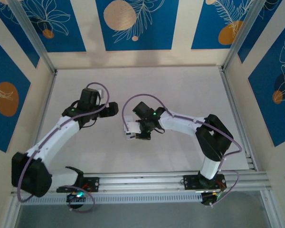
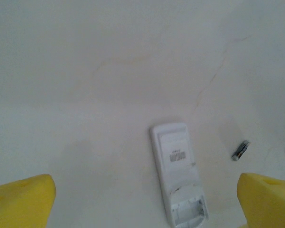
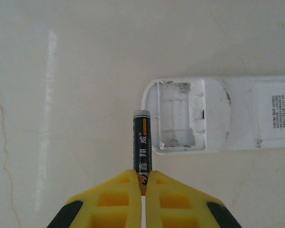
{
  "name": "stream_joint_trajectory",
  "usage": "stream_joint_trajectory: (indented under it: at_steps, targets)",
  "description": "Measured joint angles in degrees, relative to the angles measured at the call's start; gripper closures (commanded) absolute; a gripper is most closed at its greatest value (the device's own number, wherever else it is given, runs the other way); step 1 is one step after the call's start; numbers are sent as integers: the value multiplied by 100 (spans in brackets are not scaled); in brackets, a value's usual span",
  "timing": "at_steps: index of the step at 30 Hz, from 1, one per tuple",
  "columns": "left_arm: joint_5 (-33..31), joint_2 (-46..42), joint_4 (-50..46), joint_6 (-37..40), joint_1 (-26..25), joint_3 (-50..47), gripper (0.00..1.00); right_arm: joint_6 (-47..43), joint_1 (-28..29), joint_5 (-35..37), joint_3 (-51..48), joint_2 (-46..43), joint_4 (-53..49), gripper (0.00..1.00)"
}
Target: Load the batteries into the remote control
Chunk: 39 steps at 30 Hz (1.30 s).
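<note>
R gripper [image 3: 143,183] is pinched narrow on the lower end of a battery [image 3: 142,142], which sticks out toward 12 in the right wrist view, long axis 12–6. Remote [image 3: 237,116] lies back-up on the table [image 3: 61,95], long axis 3–9. Its open battery bay [image 3: 178,116] is at the 9 o'clock end, so the bay sits approx 1 o'clock from the fingertips, just beside the battery's top end. Battery is thus crosswise to the remote. It prob needs no turn, just a short shift toward 3 before seating, tho slot direction isn't clear. R arm looks the nearer. Second battery [image 2: 240,150] lies loose at 2 o'clock of the remote in left wrist view, apart from it. L gripper [image 2: 145,194] is spread wide, empty.
</note>
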Motion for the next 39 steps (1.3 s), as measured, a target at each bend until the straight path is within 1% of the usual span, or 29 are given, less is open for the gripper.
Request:
stream_joint_trajectory:
  at_steps: [5, 11, 21, 39]
  targets:
    - [278, 105, -149, -269, 245, 103, 0, 155, 4, 103, 68, 251, 116, 91]
    - [568, 103, -155, -317, 496, 251, 0, 293, 57, 243, 212, 555, 330, 91]
    - [758, 101, -149, -317, 503, 210, 0, 354, 63, 247, 393, 645, 446, 91]
    - [800, 101, -127, -317, 505, 179, 0, 352, 0, 293, 393, 774, 446, 91]
